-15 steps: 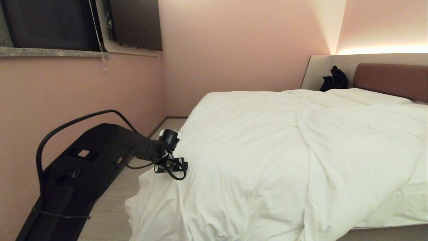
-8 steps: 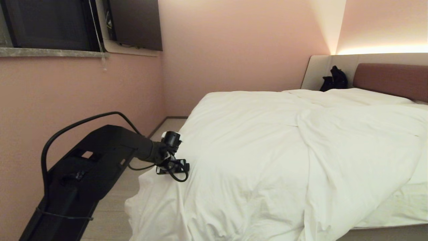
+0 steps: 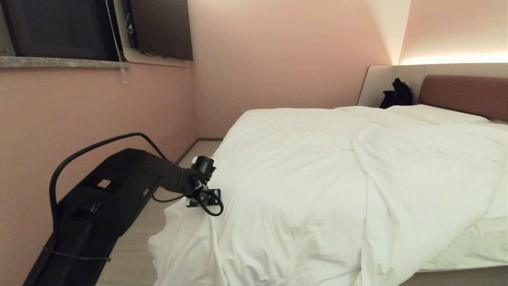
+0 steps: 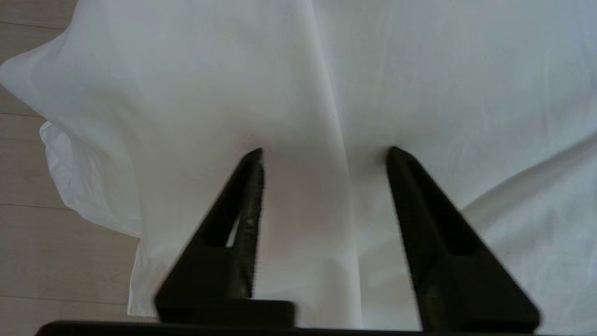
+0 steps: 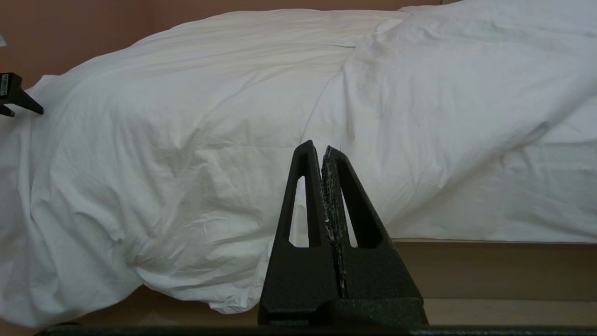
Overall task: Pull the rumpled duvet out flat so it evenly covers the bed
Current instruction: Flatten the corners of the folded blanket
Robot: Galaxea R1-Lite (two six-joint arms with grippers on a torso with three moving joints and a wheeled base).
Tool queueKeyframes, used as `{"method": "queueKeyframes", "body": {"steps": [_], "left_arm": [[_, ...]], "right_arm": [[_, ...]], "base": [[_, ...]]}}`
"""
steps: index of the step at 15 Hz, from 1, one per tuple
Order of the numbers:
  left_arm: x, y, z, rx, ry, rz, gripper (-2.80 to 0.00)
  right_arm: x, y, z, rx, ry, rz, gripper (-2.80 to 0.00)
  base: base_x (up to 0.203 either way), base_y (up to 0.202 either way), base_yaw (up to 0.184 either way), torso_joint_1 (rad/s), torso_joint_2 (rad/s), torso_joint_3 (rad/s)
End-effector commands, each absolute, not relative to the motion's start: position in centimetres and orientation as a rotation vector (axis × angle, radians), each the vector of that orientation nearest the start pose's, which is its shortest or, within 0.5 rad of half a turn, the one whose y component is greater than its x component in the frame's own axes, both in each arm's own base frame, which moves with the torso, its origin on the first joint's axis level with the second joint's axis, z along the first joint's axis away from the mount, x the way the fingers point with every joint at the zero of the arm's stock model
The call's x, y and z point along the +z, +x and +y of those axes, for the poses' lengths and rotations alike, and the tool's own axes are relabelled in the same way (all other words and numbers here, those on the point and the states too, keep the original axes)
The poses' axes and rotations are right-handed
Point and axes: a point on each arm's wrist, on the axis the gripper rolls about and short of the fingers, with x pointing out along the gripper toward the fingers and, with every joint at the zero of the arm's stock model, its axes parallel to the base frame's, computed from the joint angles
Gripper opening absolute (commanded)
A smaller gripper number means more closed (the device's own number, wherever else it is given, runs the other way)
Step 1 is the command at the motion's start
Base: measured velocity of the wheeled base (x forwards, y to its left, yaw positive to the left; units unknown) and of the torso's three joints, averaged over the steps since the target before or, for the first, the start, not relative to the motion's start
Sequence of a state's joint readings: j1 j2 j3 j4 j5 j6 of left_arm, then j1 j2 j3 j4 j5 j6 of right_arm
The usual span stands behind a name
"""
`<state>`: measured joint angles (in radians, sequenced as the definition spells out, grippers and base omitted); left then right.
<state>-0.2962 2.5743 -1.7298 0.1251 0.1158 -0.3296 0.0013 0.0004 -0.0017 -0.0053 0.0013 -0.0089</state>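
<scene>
The puffy white duvet (image 3: pixel 317 178) lies rumpled over the bed (image 3: pixel 464 95), bunched toward the near left corner, where it hangs down to the floor. My left gripper (image 3: pixel 210 200) points down onto that corner. In the left wrist view the left gripper (image 4: pixel 324 151) is open, its fingertips (image 4: pixel 254 158) pressed into the duvet (image 4: pixel 419 70) on either side of a raised fold. My right gripper (image 5: pixel 322 148) is shut and empty, held low in front of the duvet (image 5: pixel 210 116) draped over the bed's side.
A pink wall with a dark window (image 3: pixel 59 28) runs along the left, leaving a narrow strip of wooden floor (image 3: pixel 131 246) beside the bed. A black bag (image 3: pixel 397 93) sits by the headboard, next to a pillow (image 3: pixel 428 113). The pale side panel (image 5: pixel 489 266) shows below the duvet.
The left gripper's jaws have drawn closer together over the fold of duvet. The left arm has barely shifted toward the bed. The duvet lies as before.
</scene>
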Motion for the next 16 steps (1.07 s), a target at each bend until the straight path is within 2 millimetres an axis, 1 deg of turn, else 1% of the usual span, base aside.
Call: {"method": "queueKeyframes", "body": {"steps": [1,9,12,14,16], "left_arm": [[-0.5,46.2,-13.9,-0.007,-0.103,0.968,-2.80],[-0.5,46.2,-13.9,0.001,-0.092,0.972,-2.80],[-1.5,46.3,-13.7,0.074,-0.049,0.963,-2.80],[-2.2,46.4,-13.1,0.183,0.014,0.942,-2.80],[-2.3,46.7,-11.3,0.247,0.057,0.943,-2.80]], "right_arm": [[7.7,-2.3,0.0,0.003,-0.009,-0.008,-2.80],[7.7,-2.3,0.0,0.003,-0.008,-0.008,-2.80],[7.7,-2.3,0.0,0.003,-0.008,-0.008,-2.80],[7.7,-2.3,0.0,0.003,-0.008,-0.008,-2.80],[7.7,-2.3,0.0,0.003,-0.008,-0.008,-2.80]], "base": [[0.000,0.000,0.000,0.000,0.00,0.000],[0.000,0.000,0.000,0.000,0.00,0.000],[0.000,0.000,0.000,0.000,0.00,0.000],[0.000,0.000,0.000,0.000,0.00,0.000],[0.000,0.000,0.000,0.000,0.00,0.000]]}}
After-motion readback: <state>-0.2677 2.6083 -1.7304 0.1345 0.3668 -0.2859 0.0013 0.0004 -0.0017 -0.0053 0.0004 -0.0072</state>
